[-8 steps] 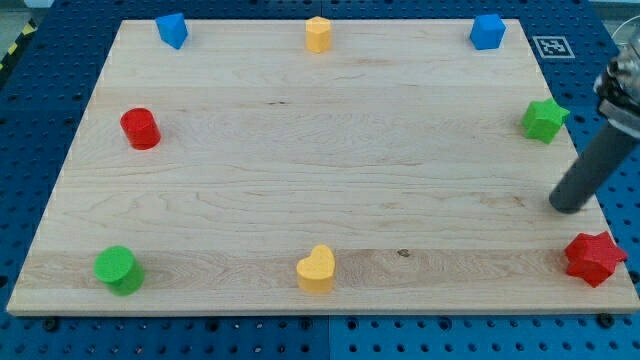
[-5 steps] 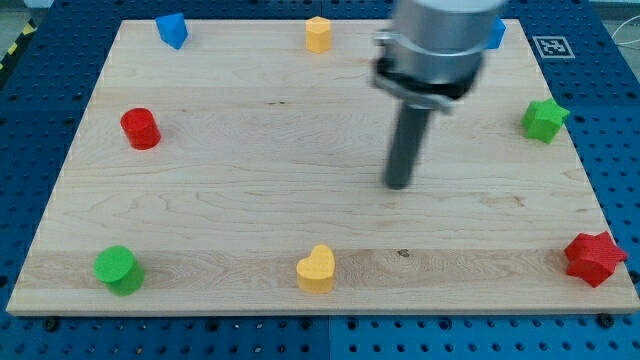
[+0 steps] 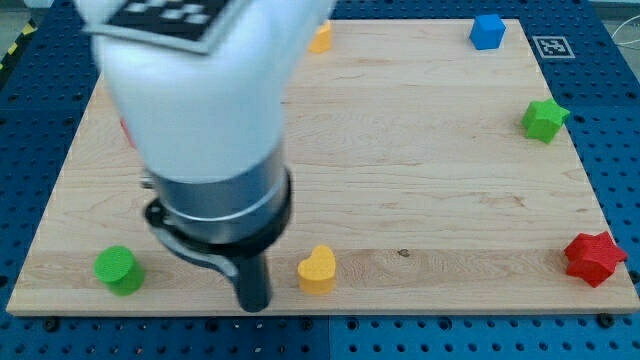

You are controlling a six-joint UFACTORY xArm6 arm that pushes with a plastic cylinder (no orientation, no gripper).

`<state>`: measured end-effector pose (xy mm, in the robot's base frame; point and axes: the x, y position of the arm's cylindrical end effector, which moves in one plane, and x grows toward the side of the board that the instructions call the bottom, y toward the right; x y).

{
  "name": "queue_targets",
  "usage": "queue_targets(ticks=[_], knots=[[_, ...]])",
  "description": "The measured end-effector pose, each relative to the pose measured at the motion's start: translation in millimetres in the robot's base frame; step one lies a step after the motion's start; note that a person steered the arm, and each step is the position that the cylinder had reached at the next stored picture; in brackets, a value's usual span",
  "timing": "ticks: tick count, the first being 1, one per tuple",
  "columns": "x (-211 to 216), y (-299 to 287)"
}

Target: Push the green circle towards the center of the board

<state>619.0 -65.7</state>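
Observation:
The green circle (image 3: 118, 269) sits near the board's bottom-left corner. My tip (image 3: 254, 306) touches down at the board's bottom edge, well to the right of the green circle and just left of the yellow heart (image 3: 317, 270). It touches neither block. The arm's large white and grey body fills the view's left, hiding the red cylinder and the blue block at the top left.
A yellow block (image 3: 321, 38) peeks out at the top middle. A blue cube (image 3: 487, 31) is at the top right, a green star (image 3: 543, 120) at the right edge, a red star (image 3: 594, 258) at the bottom right. The wooden board (image 3: 450, 180) lies on a blue perforated table.
My tip has swept from the board's right edge across the middle to the bottom edge between the green circle and the yellow heart. No block has moved.

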Motion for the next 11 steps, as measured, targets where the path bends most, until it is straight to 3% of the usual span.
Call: queue_targets(ticks=[1,3,4,6,8,9,11], knots=[[-1,-27],[-2,-190],[-3,-195],[-52,-196],[-80,-145],[-122,-125],[-141,-6]])
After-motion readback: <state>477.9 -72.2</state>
